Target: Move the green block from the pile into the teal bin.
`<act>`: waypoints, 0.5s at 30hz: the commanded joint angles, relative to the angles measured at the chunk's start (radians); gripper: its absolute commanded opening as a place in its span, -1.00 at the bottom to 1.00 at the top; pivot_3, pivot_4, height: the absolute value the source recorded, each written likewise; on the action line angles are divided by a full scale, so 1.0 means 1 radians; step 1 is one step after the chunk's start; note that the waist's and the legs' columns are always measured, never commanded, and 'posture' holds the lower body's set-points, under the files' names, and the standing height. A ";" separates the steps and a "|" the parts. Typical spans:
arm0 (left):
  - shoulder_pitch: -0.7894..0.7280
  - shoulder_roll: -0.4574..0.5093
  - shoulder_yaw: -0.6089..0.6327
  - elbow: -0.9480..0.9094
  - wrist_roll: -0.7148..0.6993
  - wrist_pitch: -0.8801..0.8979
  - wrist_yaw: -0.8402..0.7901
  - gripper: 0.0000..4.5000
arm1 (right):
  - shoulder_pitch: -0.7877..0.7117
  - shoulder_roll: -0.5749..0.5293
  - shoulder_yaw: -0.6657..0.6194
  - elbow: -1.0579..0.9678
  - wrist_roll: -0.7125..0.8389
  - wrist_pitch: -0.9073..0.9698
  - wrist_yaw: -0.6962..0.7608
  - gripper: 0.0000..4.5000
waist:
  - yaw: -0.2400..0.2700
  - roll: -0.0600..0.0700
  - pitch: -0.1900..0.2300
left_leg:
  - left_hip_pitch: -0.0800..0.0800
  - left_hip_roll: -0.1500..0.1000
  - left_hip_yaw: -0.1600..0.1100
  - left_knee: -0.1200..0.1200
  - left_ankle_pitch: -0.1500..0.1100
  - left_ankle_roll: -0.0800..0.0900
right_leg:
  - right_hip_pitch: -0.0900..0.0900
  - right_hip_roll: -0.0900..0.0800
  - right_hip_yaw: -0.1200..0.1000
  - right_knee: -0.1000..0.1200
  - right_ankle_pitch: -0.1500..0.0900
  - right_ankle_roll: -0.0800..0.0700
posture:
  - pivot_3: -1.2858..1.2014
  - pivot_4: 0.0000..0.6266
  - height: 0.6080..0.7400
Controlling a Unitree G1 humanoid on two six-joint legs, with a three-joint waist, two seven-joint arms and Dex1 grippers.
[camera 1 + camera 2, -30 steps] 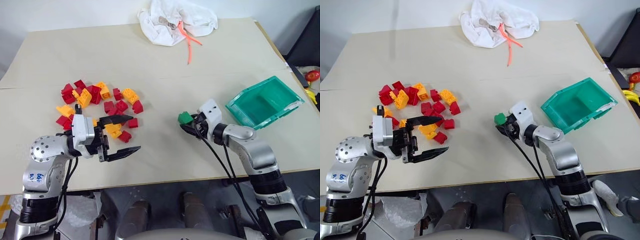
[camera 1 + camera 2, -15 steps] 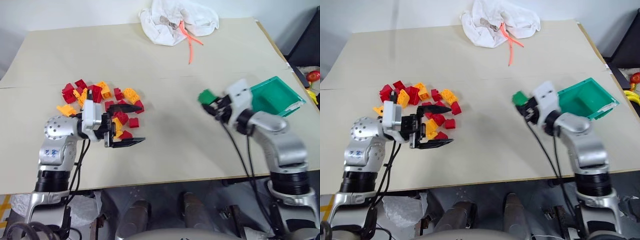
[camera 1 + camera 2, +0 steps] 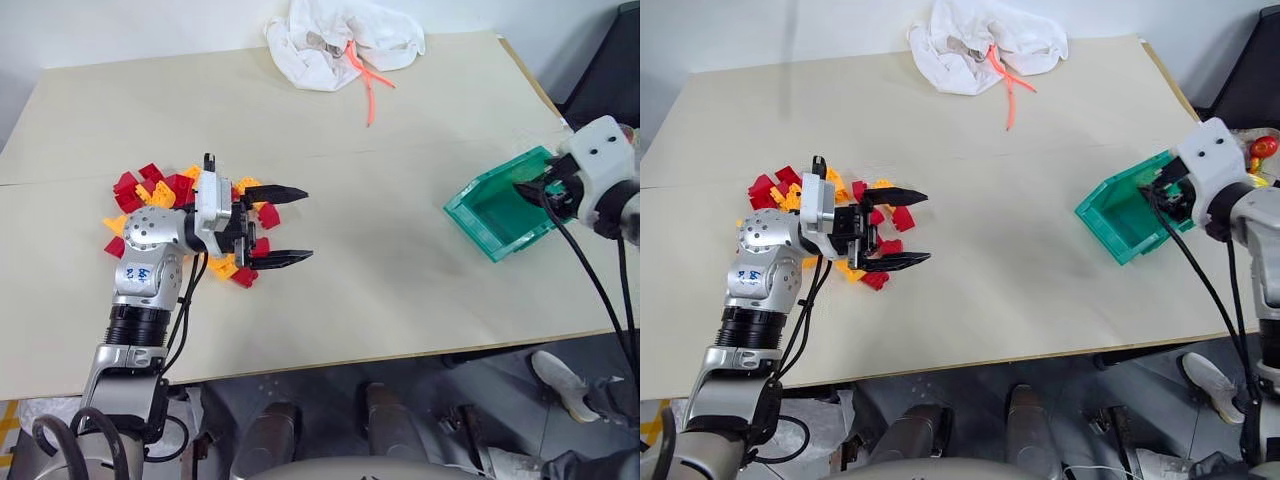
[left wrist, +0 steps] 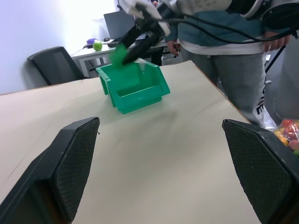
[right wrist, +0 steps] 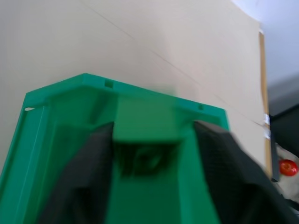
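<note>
Green block [image 5: 147,128] is positioned between the fingers of the right gripper [image 5: 148,154] directly above the teal bin [image 3: 487,222], presumably for release; firm pinching cannot be confirmed. Left gripper [image 3: 290,224] is moving slowly above the pile's right edge, jaws spread wide.

This looks like an office or robotics lab set up for testing. A work table [image 3: 400,270] covered in plain beige board holds the trial, while behind it stand a black office chair [image 4: 58,63], a desk [image 4: 93,51] with a dark monitor [image 4: 117,23], and a person [image 4: 229,56] watching beside the table.
</note>
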 commanded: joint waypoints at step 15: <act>0.286 0.222 0.316 -0.340 -0.171 0.317 0.220 1.00 | -0.057 0.079 0.131 -0.094 0.317 0.042 0.516 0.98 | 0.005 -0.001 0.000 | -0.001 0.000 0.001 0.000 -0.001 0.004 | 0.000 0.000 0.004 -0.006 0.003 0.003 | 0.03 -0.52 1.00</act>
